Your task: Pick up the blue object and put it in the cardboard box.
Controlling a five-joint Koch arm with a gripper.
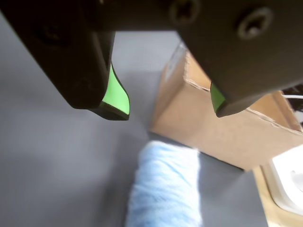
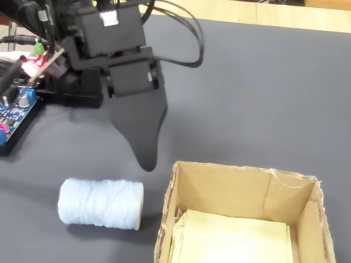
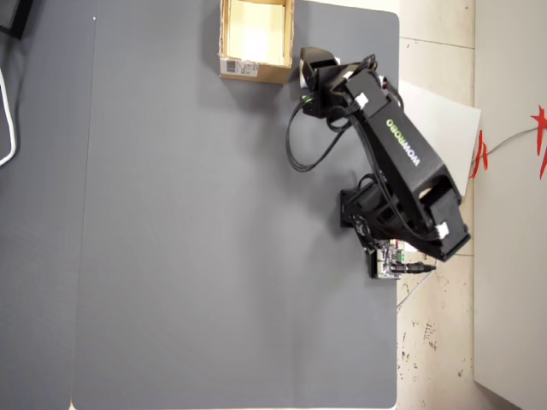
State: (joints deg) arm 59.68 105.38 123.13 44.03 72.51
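Gripper (image 1: 168,111) jaws spread, empty, above blue object (image 1: 163,187) lying just beside box (image 1: 227,135). Descend straddling the roll's middle; keep clear of box wall.

Fuzzy blue object (image 2: 101,203); matt cardboard box (image 2: 219,189).

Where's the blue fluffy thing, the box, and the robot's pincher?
Blue object (image 2: 101,203), fixed view, middle of its side.
Cardboard box (image 2: 219,189), fixed view, inner back wall.
Gripper (image 1: 168,109), wrist view, between its green-padded tips.
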